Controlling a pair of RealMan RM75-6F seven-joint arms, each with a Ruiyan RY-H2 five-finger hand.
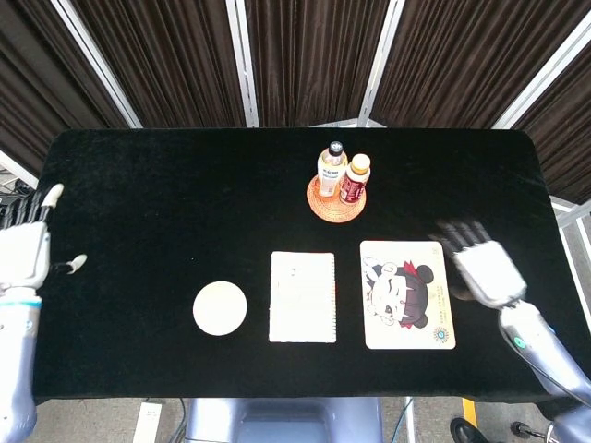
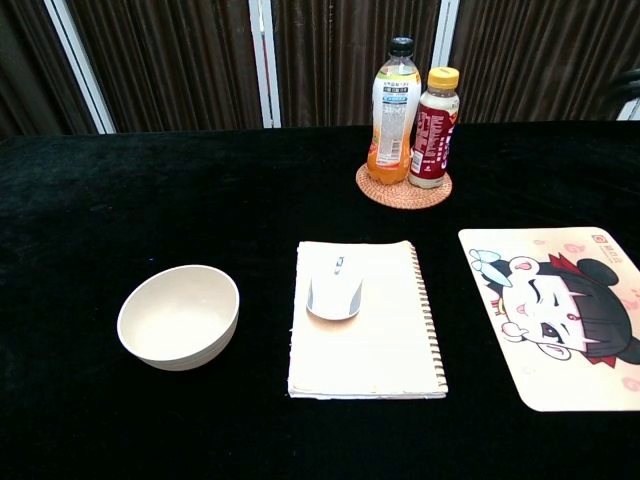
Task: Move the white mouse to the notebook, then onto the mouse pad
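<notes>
The white mouse (image 2: 335,290) lies on the upper part of the cream notebook (image 2: 370,345), which sits at the table's front centre; from the head view the mouse (image 1: 292,285) is a pale shape on the notebook (image 1: 302,318). The cartoon mouse pad (image 2: 550,320) (image 1: 404,293) lies just right of the notebook. My left hand (image 1: 25,247) hangs at the table's far left edge, fingers spread, holding nothing. My right hand (image 1: 480,263) is blurred above the pad's right edge, fingers spread, empty.
A cream bowl (image 2: 179,315) stands left of the notebook. An orange-drink bottle (image 2: 395,112) and a red-labelled bottle (image 2: 433,128) stand on a woven coaster (image 2: 404,190) behind the notebook. Dark curtains close off the back.
</notes>
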